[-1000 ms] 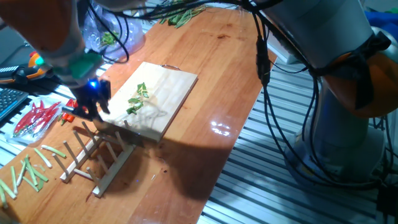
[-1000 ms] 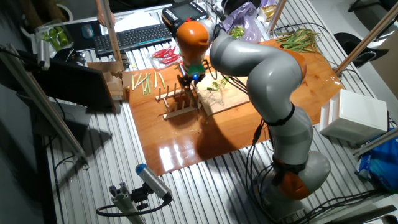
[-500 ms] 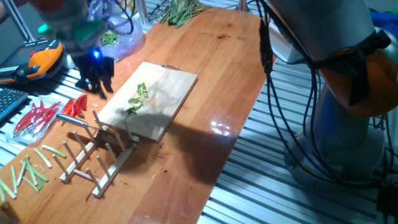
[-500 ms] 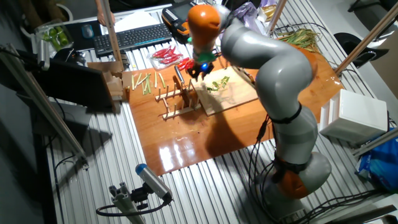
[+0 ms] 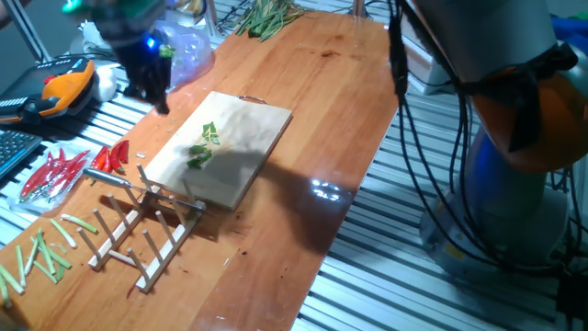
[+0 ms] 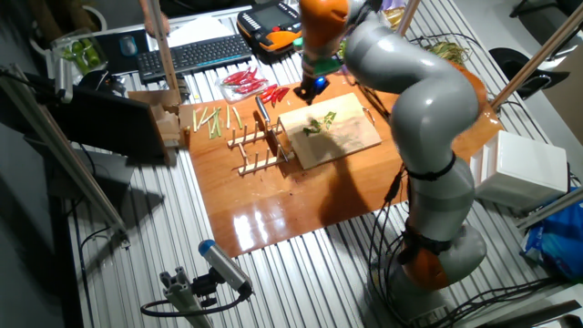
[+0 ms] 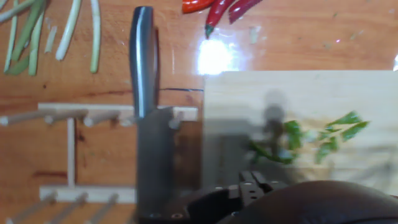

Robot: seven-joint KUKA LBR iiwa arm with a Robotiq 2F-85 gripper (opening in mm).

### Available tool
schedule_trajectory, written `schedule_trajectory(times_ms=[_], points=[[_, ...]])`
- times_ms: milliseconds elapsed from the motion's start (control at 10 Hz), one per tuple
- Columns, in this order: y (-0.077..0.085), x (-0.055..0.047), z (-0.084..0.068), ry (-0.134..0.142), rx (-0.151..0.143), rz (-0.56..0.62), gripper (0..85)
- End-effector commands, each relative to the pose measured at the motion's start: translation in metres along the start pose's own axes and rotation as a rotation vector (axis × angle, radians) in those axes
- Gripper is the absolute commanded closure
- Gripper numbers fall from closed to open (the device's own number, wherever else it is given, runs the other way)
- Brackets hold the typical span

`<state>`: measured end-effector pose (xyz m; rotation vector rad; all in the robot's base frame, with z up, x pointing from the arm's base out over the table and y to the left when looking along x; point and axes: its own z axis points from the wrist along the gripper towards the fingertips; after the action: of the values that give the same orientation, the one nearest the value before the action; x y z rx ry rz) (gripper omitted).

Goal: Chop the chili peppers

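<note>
Green chili peppers (image 5: 202,147) lie mid cutting board (image 5: 248,138); the gripper (image 5: 152,83) hovers high over the board's rack end.

The board (image 5: 241,138) lies open from above, with only the chili pieces (image 5: 203,147) near its middle, and the gripper (image 5: 152,83) hangs above the board's rack end, clear of everything. At the board's near end the rack (image 5: 138,234) stands with its pegs up and the knife (image 7: 148,118) resting in it, handle toward the red chilies (image 5: 60,170), so a low approach from that side is blocked. The wooden table (image 5: 312,101) on the board's other long side is bare.
</note>
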<state>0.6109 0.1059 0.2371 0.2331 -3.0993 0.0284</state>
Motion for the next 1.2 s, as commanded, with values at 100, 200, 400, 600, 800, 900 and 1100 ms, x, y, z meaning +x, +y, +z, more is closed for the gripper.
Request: schedule_trajectory(times_ms=[100, 200, 400, 600, 800, 900, 1100], points=[[-0.0217, 0.0095, -0.0186, -0.004, 0.006, -0.006, 85.0], [-0.021, 0.0086, -0.0184, -0.007, -0.004, -0.004, 85.0], [-0.0191, 0.0054, -0.0177, -0.021, 0.019, -0.002, 85.0], [-0.0191, 0.0064, -0.0179, -0.006, 0.011, -0.011, 85.0], [-0.017, 0.0052, -0.0172, -0.006, 0.013, -0.011, 85.0], [-0.0159, 0.0048, -0.0166, -0.006, 0.013, -0.012, 85.0], [-0.0152, 0.0049, -0.0166, 0.002, 0.002, -0.023, 85.0]])
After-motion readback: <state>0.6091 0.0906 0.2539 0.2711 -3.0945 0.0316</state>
